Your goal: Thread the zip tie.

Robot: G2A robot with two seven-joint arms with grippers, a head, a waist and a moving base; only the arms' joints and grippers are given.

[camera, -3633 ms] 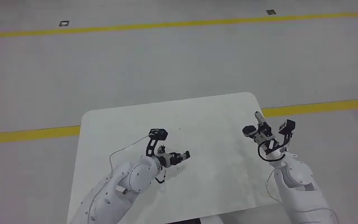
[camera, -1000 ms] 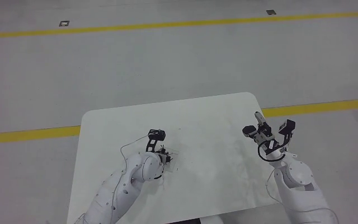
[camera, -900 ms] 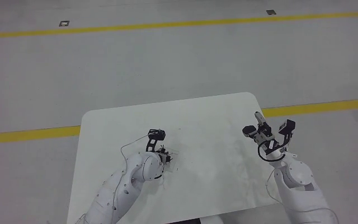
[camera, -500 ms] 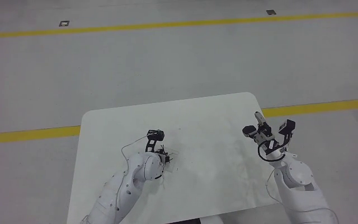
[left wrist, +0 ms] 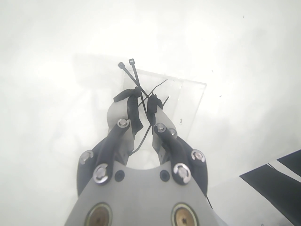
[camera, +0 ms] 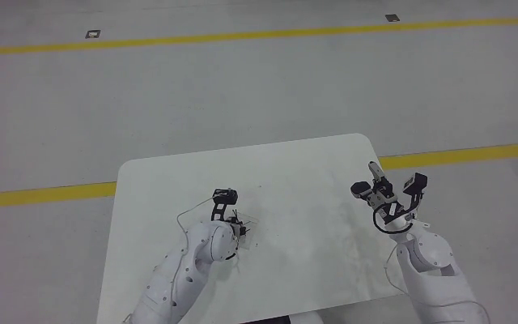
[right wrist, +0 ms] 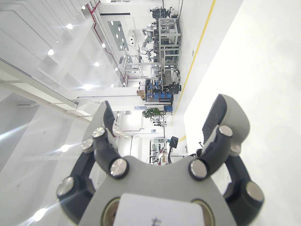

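Here the left gripper (left wrist: 143, 98) is seen pointed down at the table (camera: 324, 170), its jaws drawn narrow, with black zip ties (left wrist: 137, 81) crossed between the tape-wrapped fingertips (left wrist: 130, 95). Two square heads (left wrist: 131, 61) are shown just beyond the tips, and one thin tail is trailed back between the fingers toward the palm. Beneath the ties a clear plate (left wrist: 185, 99) is laid flat, near the middle of the table. The right gripper (right wrist: 162, 106) is held wide and empty off the table's right edge, raised and aimed at the room — well apart from the ties.

The step in hand is judged to be securing one tie before any threading. More than one strap appears to be caught, so a single tie should be separated first; otherwise a neighbour may be dragged up with it. The grip would best be kept near the head end, so that the tail is left free for the other gripper. The lift should be made slowly — thin straps are springy and may be twisted out of the pads. The tail must then be aligned squarely with the head's small slot.
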